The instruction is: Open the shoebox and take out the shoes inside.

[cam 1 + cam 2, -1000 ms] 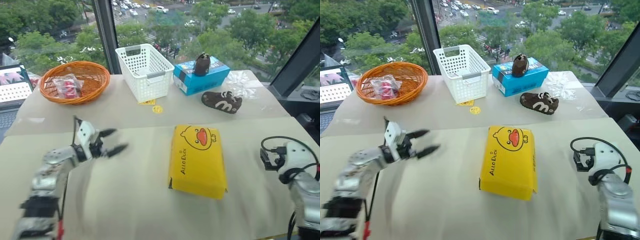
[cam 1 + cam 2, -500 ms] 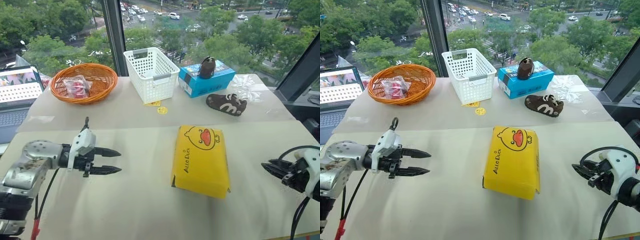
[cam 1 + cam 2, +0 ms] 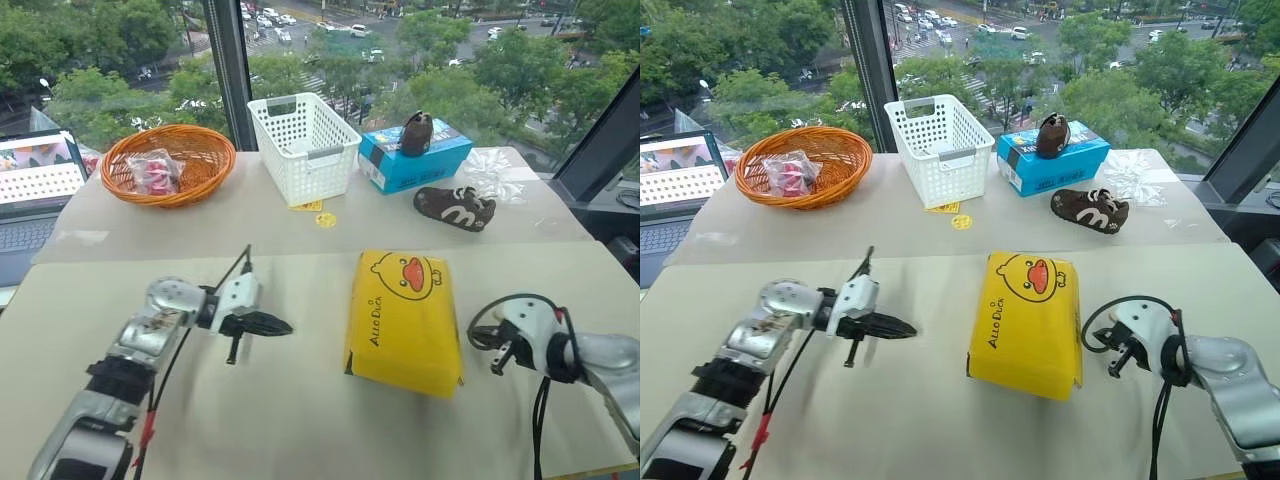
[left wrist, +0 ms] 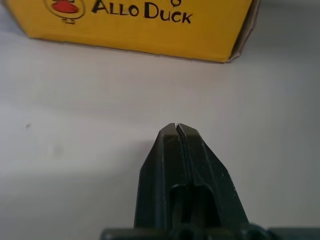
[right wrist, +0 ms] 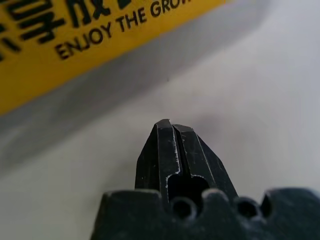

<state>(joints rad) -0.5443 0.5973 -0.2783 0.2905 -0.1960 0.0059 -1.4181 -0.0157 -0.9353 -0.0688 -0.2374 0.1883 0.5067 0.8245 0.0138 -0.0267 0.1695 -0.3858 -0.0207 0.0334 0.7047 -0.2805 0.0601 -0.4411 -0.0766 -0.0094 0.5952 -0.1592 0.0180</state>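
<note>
The shoebox (image 3: 404,320) is a flat cardboard rectangle with a glossy yellow lid, a cartoon duck face and "AlloDuck" lettering, lid up. It lies on the pale, cloth-covered surface (image 3: 300,420) between the two end effectors. The left end effector (image 3: 283,326) has its black fingers pressed together, empty, pointing at the box's long side, near but apart. The right end effector (image 5: 170,125) is likewise pinched closed, empty, just beside the opposite side. Beyond them stand a white perforated plastic basket (image 3: 303,147), a woven orange basket (image 3: 168,163), a blue box (image 3: 415,155) and brown shoes (image 3: 455,207).
</note>
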